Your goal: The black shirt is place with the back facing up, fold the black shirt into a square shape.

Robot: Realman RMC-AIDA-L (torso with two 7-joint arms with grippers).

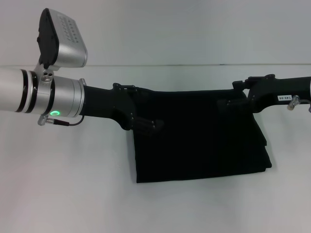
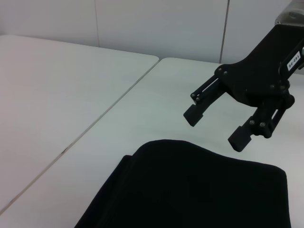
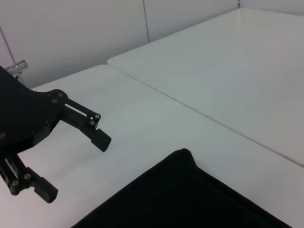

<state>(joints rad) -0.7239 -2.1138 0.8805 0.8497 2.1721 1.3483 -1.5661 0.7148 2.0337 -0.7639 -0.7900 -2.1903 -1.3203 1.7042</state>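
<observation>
The left gripper (image 1: 148, 125), a hard black claw on a thick silver and black arm, reaches in from the left side of the head view and hangs over the left part of the big soft black shirt (image 1: 199, 145). In the right wrist view this gripper (image 3: 76, 164) shows against the white table (image 3: 199, 95) with its two fingers spread wide apart, holding nothing. The shirt lies flat in the middle of the table (image 1: 68, 194), folded into a wide dark block with straight edges, a little wider than it is tall. No letters show on it. A folded layer peeks out along its right edge. The right gripper (image 1: 228, 104), a hard black claw on a black arm with a small white label, comes in from the right side and sits near the far right corner of the shirt. In the left wrist view this gripper (image 2: 216, 127) hangs well above the table past the shirt's (image 2: 190, 190) far edge, with its two fingers open and nothing between them.
</observation>
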